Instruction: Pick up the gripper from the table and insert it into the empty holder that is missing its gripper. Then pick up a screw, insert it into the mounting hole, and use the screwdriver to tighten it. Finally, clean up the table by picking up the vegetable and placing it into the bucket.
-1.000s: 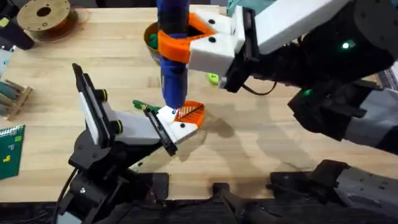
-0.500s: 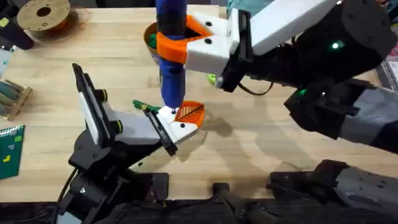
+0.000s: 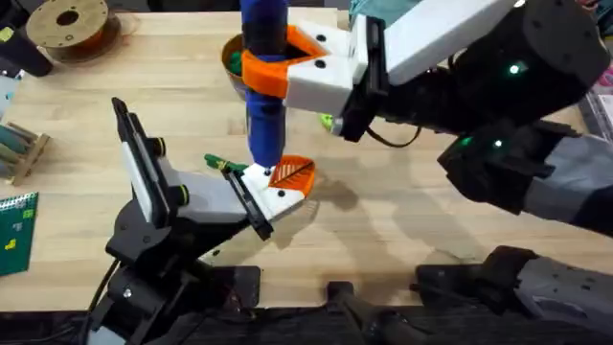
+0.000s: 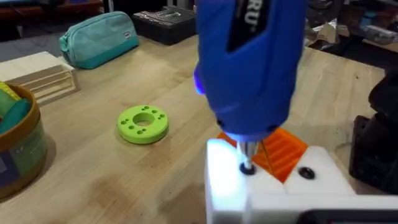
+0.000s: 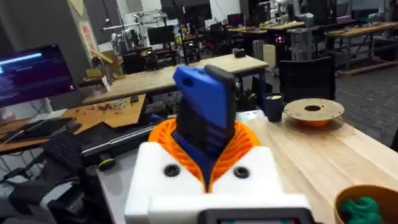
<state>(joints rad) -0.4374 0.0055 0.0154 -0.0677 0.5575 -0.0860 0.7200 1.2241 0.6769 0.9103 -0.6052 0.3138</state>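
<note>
Light wooden tabletop (image 3: pixel 412 220), workshop benches (image 5: pixel 124 99) behind, glowing monitor (image 5: pixel 31 78), black office chair (image 5: pixel 305 78)

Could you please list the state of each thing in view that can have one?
Screwdriver: upright, clamped in the right tool, bit down in the mounting hole.
Orange gripper: seated in the white holder.
Bucket: upright, open, green vegetable inside.
Green ring disc: lying flat on the table.

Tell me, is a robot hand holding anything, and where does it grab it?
Yes. The right gripper holds the blue screwdriver upright, its orange pads clamped around the upper body, bit down on the white holder.
</note>
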